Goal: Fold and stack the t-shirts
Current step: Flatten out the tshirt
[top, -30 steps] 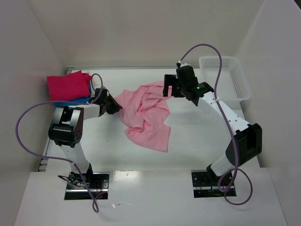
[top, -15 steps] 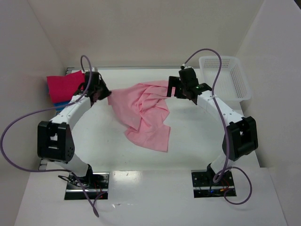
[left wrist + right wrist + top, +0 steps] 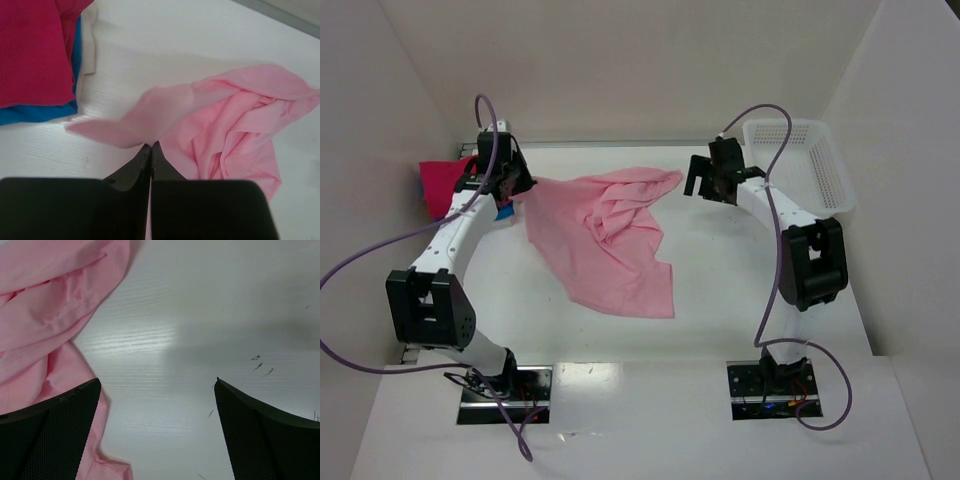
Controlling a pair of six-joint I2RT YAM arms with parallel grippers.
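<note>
A light pink t-shirt (image 3: 605,235) lies crumpled and spread across the middle of the table; it also shows in the left wrist view (image 3: 235,120) and the right wrist view (image 3: 45,295). My left gripper (image 3: 517,186) is shut on the shirt's left edge, next to the folded magenta shirt (image 3: 445,180) lying on a folded blue shirt (image 3: 35,112). My right gripper (image 3: 702,182) is open and empty, just right of the pink shirt's far corner.
A white mesh basket (image 3: 800,165) stands at the back right. Side walls close in the table on the left and right. Purple cables loop from both arms.
My left gripper has pulled the pink shirt's edge back and to the left, toward the folded stack. My right gripper has stayed open, moving slightly right.
</note>
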